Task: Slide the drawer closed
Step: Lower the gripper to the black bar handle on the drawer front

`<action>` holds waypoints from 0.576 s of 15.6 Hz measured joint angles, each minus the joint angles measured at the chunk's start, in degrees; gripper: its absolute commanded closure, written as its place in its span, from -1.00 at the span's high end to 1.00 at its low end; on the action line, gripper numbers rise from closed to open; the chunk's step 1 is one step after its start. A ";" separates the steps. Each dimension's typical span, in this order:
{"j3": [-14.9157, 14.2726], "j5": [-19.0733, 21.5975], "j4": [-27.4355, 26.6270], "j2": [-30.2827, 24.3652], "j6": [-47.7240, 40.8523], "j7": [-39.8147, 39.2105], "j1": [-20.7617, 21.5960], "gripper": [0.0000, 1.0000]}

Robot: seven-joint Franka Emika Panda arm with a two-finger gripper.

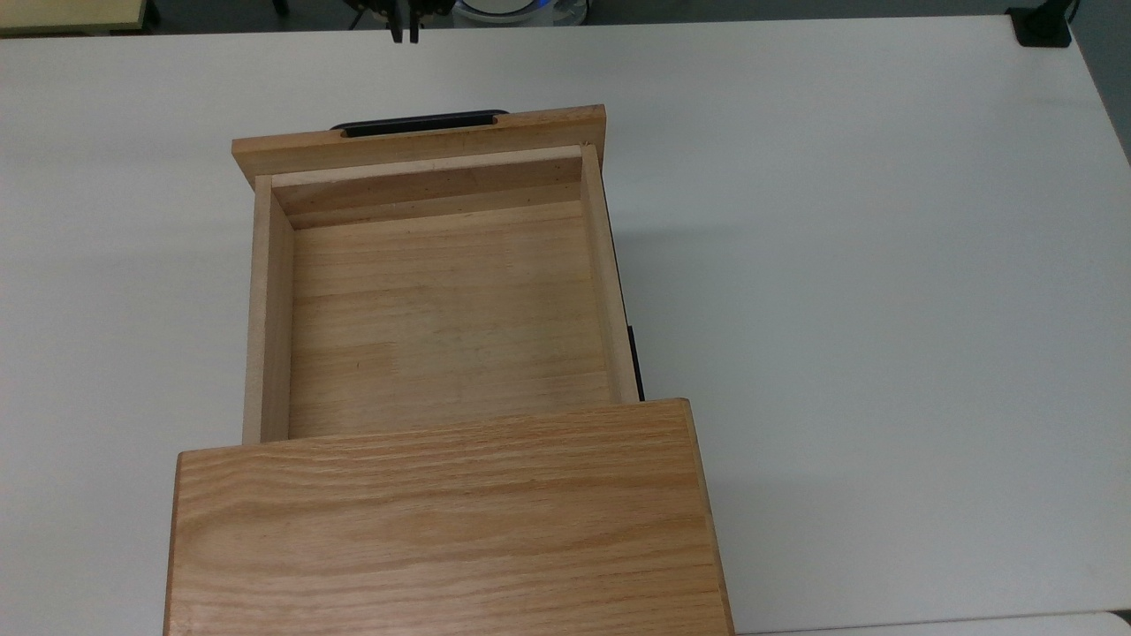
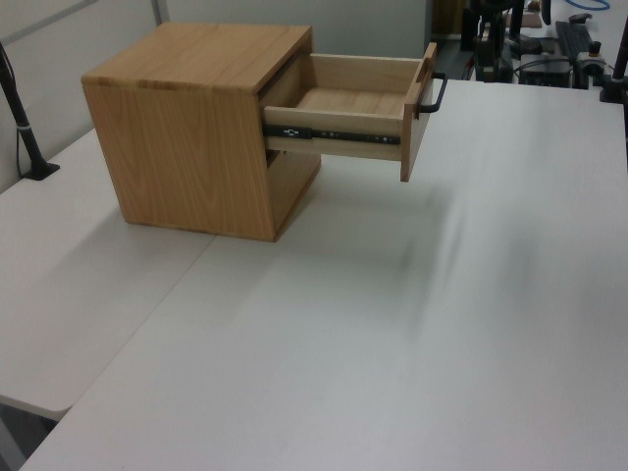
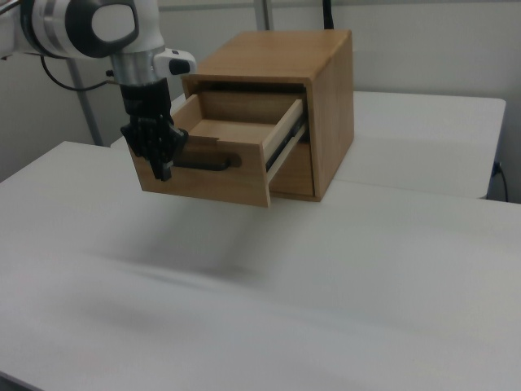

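Tool (image 3: 165, 173): hangs pointing down from the white arm (image 3: 81, 24), in front of the drawer's front panel in the right view, at the right view's left end of the handle. Whether it touches the handle or panel cannot be told. In the top view its dark tips (image 1: 403, 31) show at the upper edge, beyond the handle and apart from it.
Tool state: the two fingers sit close together with only a thin slit between them; nothing is seen held. Whether they are fully closed cannot be told.
Drawer (image 1: 442, 309): pulled far out of the cabinet (image 1: 442, 521), inside bare, hanging above the white table (image 1: 884, 265) on a black slide rail (image 2: 334, 134).
Handle (image 1: 420, 124): thin black bar on the outer face of the front panel; in the right view the tool covers one end of it.
Hard to make out: in the left view the tool is lost among dark equipment behind the drawer; the arm is cut off by the right view's left edge.
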 measured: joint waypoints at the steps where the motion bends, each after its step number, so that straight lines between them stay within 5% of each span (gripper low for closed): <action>1: 0.04 0.00 0.01 0.47 0.34 -0.01 0.11 -0.75; 9: 0.32 0.32 0.09 5.98 9.71 -0.02 1.55 -0.97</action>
